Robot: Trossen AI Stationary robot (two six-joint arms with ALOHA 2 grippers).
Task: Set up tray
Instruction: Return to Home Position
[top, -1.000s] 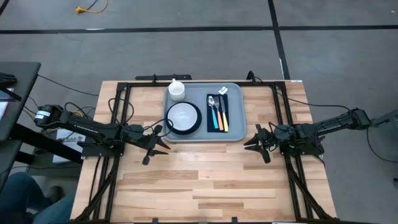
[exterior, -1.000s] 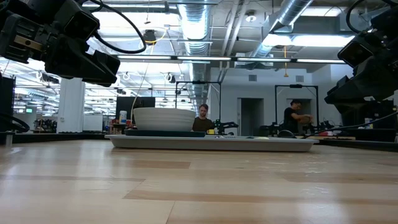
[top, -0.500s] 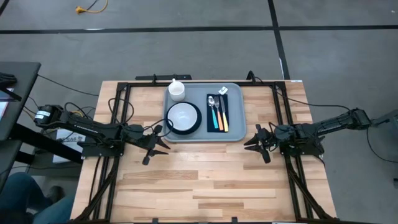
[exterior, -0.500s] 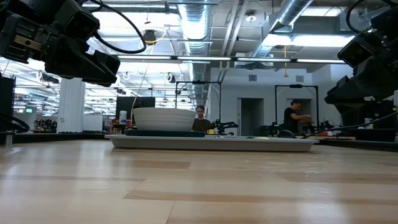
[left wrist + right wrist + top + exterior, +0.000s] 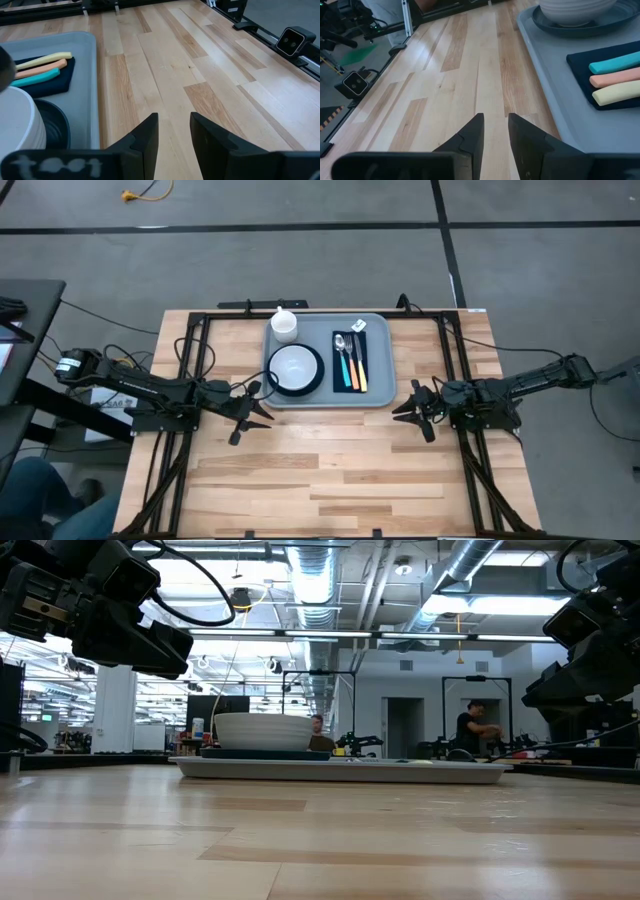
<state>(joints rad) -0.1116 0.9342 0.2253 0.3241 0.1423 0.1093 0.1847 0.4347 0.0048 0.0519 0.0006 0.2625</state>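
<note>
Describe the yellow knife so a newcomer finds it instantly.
On the wooden table sits a light blue-grey tray; its right half holds a dark navy napkin. The knife lies rightmost on it, the only yellow piece, next to the orange fork and blue spoon.

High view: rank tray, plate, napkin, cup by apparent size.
1. tray, by far the largest
2. plate, only narrowly ahead of the napkin, so this pair is close
3. napkin
4. cup, the smallest

The camera looks straight down, so nearness barely skews this.

The wooden table (image 5: 330, 470) carries the tray (image 5: 380, 375) toward its far edge.
</note>
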